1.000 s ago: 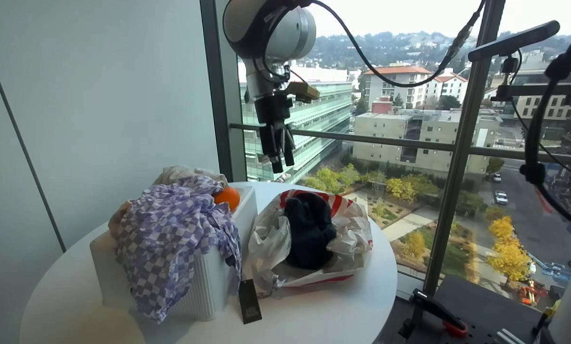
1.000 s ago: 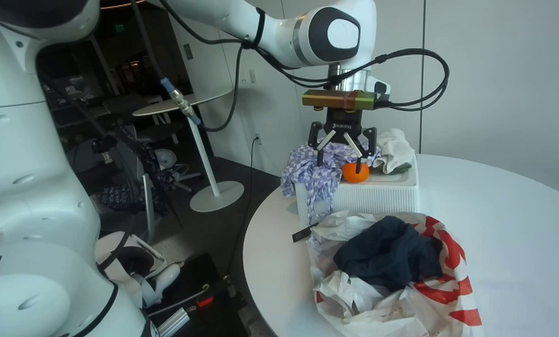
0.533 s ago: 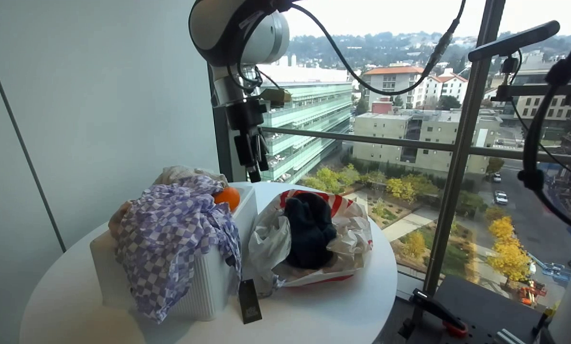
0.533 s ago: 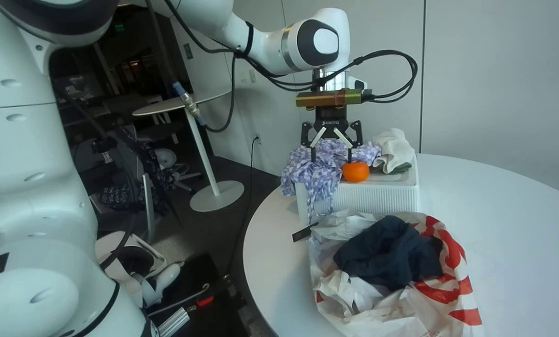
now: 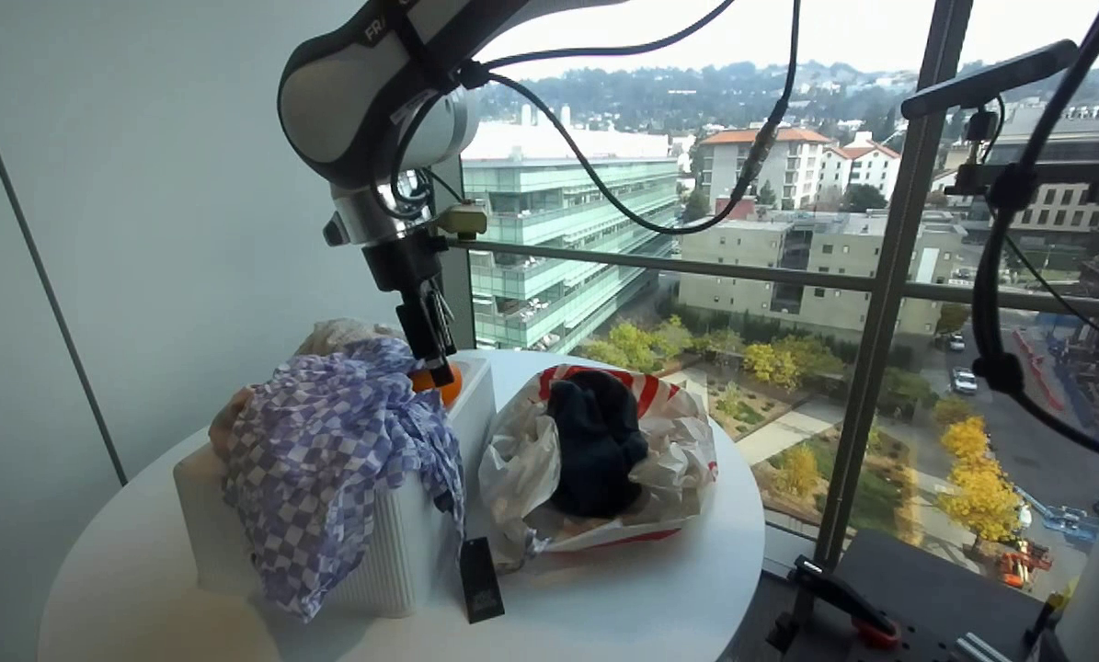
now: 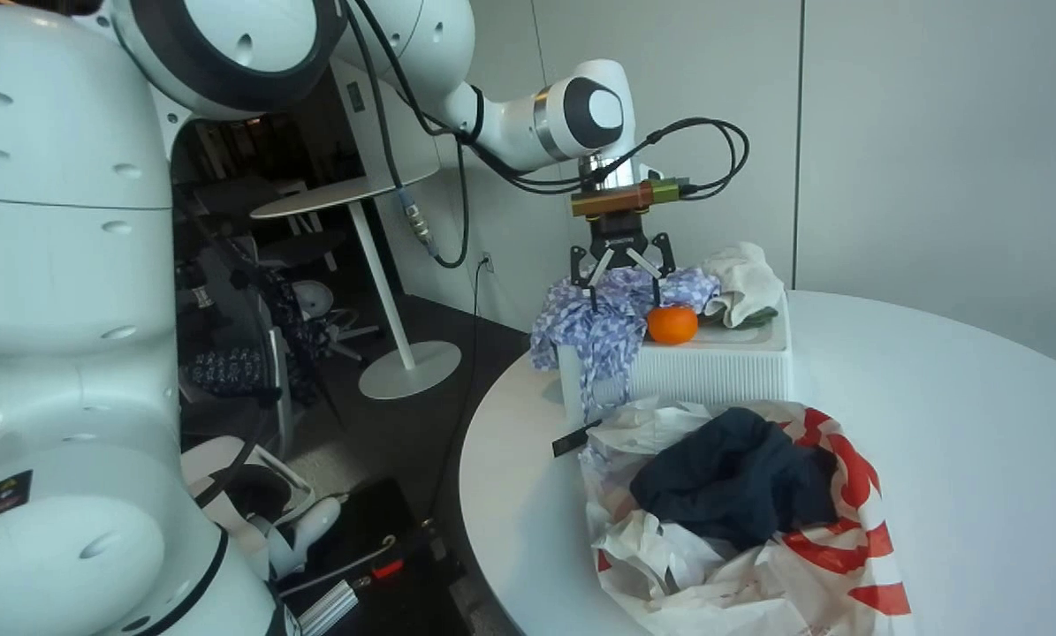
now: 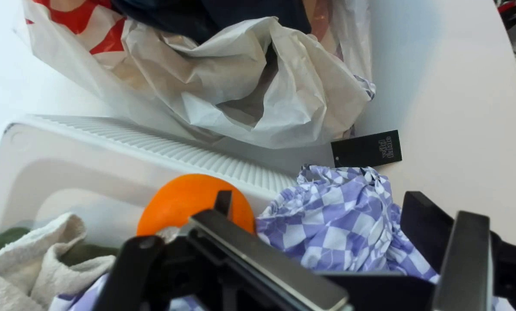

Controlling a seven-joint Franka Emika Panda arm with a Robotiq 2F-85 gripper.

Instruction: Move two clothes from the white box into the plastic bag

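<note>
Navy cloth [image 5: 595, 450] in the bag [image 5: 523, 469], checked cloth [image 5: 328, 460] on the box [image 5: 411, 552]

In an exterior view, nearest comes the box, on a white table [image 5: 623, 598]. The checked cloth heaps over its top and hangs down its near side. A black tag [image 5: 481, 584] lies on the table, near both box and bag. The bag sits just beside the box, mouth agape, the navy cloth lying in it. In the wrist view a checked scrap [image 7: 367, 87] shows at the bag's edge; whether it joins the cloth cannot be seen. Farther back hangs the gripper [image 6: 625, 303], tips down, its fingers [image 7: 424, 229] wide apart and holding nothing. Just past it an orange ball [image 6: 672, 326] sits at the box's bag-side wall. In the wrist view the checked cloth shows between the fingers and one fingertip overlaps the ball; whether it touches either cannot be told. Pale cloth [image 5: 351, 333] lies at the box's far end. Beyond the table stand the window frame [image 5: 865, 386], a glass building [image 5: 586, 221] and, farthest, hills [image 5: 733, 97].
</note>
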